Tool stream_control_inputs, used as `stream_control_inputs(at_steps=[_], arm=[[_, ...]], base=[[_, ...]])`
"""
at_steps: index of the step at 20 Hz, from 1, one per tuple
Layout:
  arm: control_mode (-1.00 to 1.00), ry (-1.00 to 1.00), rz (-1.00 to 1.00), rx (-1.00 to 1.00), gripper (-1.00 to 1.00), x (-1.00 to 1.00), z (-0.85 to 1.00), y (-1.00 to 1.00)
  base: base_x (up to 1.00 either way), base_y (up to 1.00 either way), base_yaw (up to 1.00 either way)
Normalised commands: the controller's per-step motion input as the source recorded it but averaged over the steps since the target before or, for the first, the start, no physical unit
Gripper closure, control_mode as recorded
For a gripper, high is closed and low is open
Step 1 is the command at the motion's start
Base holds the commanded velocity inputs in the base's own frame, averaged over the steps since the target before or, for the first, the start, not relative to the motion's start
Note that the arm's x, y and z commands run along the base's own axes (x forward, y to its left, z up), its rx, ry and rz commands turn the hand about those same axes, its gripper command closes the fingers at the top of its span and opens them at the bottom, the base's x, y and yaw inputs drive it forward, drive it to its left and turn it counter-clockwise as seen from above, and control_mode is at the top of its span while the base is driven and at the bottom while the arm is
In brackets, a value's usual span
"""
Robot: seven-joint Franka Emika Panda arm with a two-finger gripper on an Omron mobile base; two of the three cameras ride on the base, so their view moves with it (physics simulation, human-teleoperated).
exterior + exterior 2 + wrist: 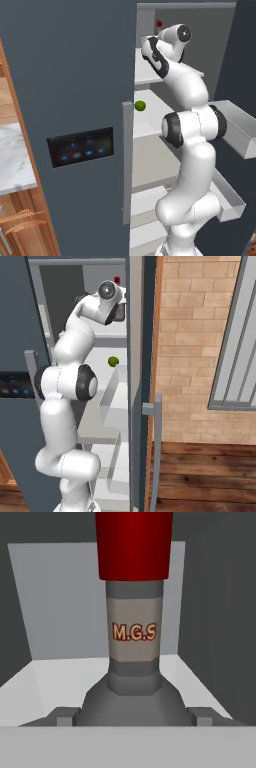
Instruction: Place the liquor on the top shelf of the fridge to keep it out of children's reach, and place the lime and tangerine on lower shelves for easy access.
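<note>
The liquor [134, 632] stands upright right in front of the hand camera, with its red cap up and a pale "M.G.S" label on the neck. My gripper [131, 718] is shut on the bottle's grey body, one fingertip [63, 716] at each side. It is over the top shelf [55, 679], far inside the fridge [75, 75]. The red cap [159, 23] peeks out behind my arm. The lime [140, 105] lies on a lower shelf [150, 125] well back from its front edge, also visible as the lime [113, 361] from the right. The tangerine is out of view.
The shut left door with its black lit panel [80, 146] stands left of the opening. Boxy grey door bins [240, 130] on the open right door hang close beside my arm. A marble counter [12, 160] lies to the left, and a brick wall [185, 356] to the right.
</note>
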Motion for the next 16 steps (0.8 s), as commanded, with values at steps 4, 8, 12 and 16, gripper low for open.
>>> stream_control_inputs(at_steps=[4,8,12,16], arm=[[-1.00,0.00,0.00,0.00,-1.00,0.46,0.00,0.00],[-1.00,0.00,0.00,0.00,-1.00,0.36,0.00,0.00],[-1.00,0.00,0.00,0.00,-1.00,0.20,0.00,0.00],[-1.00,0.00,0.00,0.00,-1.00,0.01,0.00,0.00]], base=[[0.00,0.00,0.00],[0.00,0.00,0.00],[0.00,0.00,0.00],[0.00,0.00,0.00]])
